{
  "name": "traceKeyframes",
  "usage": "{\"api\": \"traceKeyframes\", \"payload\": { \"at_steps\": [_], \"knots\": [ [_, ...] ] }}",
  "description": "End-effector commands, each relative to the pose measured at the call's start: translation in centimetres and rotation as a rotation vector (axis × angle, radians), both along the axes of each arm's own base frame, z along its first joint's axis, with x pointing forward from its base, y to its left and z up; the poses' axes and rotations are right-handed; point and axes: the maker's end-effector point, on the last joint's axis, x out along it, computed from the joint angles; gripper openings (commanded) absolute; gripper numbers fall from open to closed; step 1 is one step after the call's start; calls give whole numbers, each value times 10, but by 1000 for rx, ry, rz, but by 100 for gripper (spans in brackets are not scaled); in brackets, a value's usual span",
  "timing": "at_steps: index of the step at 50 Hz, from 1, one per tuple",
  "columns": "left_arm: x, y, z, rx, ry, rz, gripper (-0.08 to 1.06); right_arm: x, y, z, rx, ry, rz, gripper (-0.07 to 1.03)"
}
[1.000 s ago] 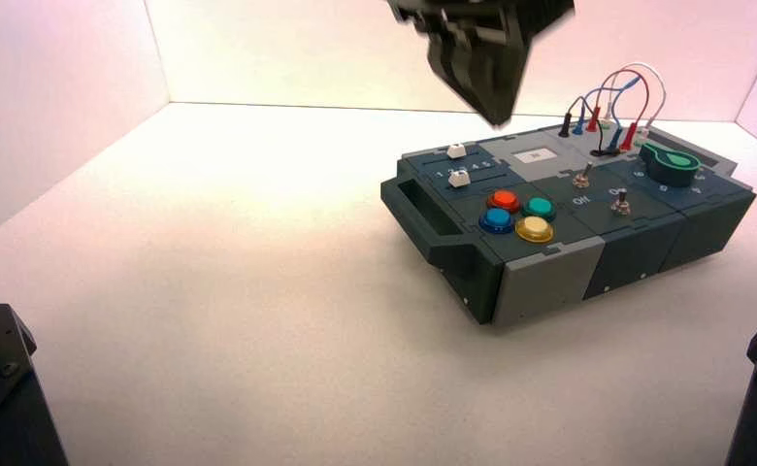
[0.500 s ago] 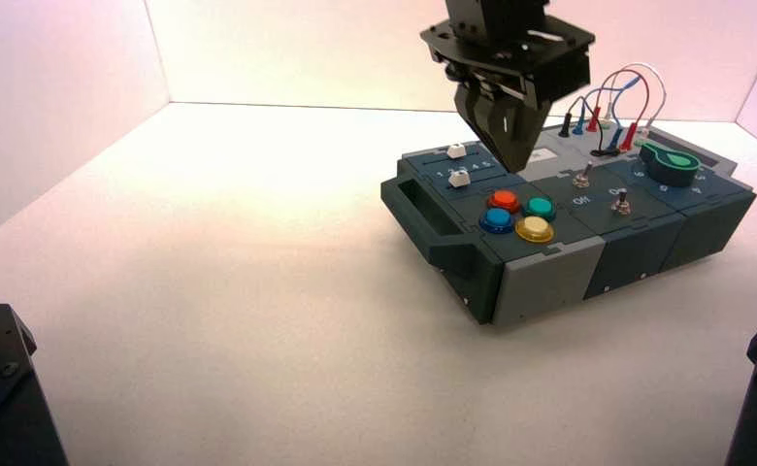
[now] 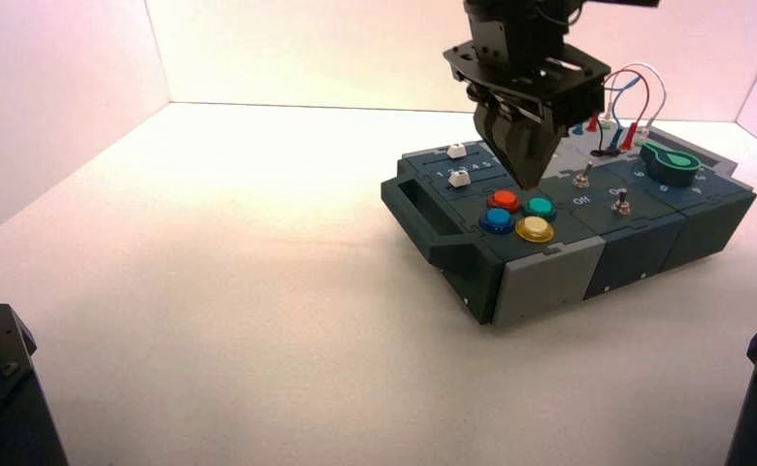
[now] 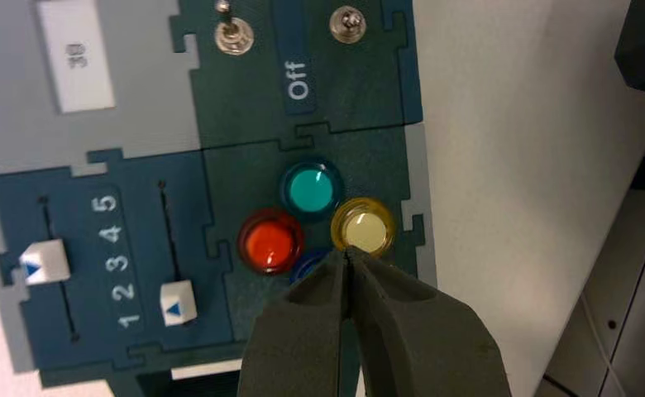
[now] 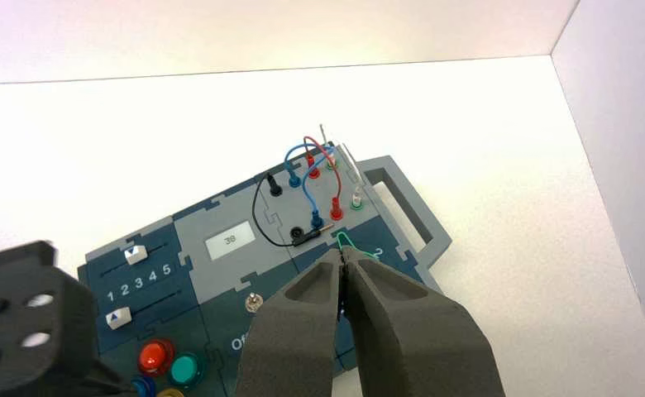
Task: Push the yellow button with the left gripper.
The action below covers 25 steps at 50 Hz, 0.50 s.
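Note:
The yellow button (image 3: 534,229) sits at the front corner of the four-button cluster on the dark box (image 3: 637,248), beside the orange-red (image 3: 502,201), teal-green (image 3: 539,207) and blue (image 3: 496,219) buttons. My left gripper (image 3: 528,181) hangs shut above the box, just behind the cluster. In the left wrist view its tip (image 4: 348,253) lies at the edge of the yellow button (image 4: 363,227), still above it, and covers most of the blue button (image 4: 307,263). My right gripper (image 5: 341,253) is shut and empty, high over the box's wire end.
Two white sliders (image 4: 45,261) (image 4: 177,301) lie beside the buttons, with two toggle switches (image 4: 234,35) and a display reading 38 (image 4: 75,56) beyond. The green knob (image 3: 668,162) and looped wires (image 3: 623,102) stand at the box's far end. White walls enclose the table.
My left gripper has come down from the top of the high view and moved right, toward the button cluster. The box has not moved.

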Motion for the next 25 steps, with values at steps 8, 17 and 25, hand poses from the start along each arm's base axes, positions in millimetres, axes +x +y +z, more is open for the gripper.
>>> {"api": "traceKeyframes", "payload": {
  "at_steps": [8,17,25],
  "knots": [
    [-5,-16,4,-5,-4,-52,-3,4,-2,10,4,-26,-13,-2],
    [-5,-15,0,5,-1,-63,-3,4,-2,10,4,-26,-13,-2],
    [-6,-15,-2,17,7,-69,-3,4,-2,10,4,-26,-13,-2]
  ]
}}
